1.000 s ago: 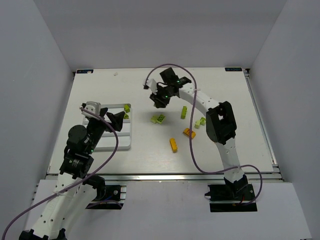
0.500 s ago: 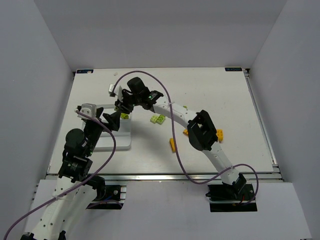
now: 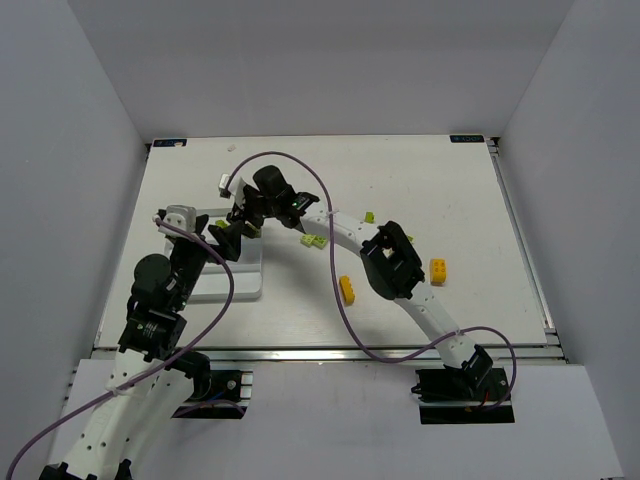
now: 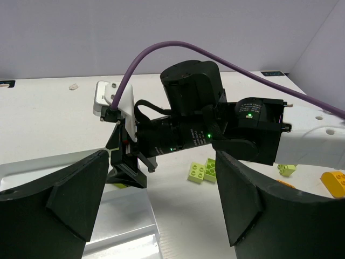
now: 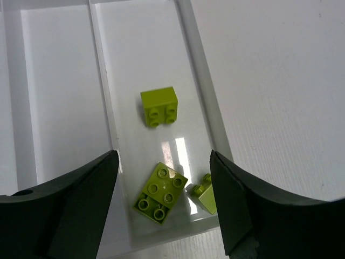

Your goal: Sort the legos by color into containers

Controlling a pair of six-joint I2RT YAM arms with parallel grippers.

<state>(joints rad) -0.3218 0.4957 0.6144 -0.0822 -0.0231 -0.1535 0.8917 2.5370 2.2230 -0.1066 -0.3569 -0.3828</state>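
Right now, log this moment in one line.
right gripper: open over tray | tray: three green bricks | left gripper: open, empty

Three views, one white tray [image 3: 238, 285]
Top camera high above; right wrist close, looking straight down; left wrist higher, looking across it.

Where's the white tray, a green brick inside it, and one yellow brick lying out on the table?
white tray [image 5: 204, 86]: right wrist view, its right rim.
green brick [image 5: 159, 107]: right wrist view, its middle.
yellow brick [image 3: 438, 271]: top view, its top face.
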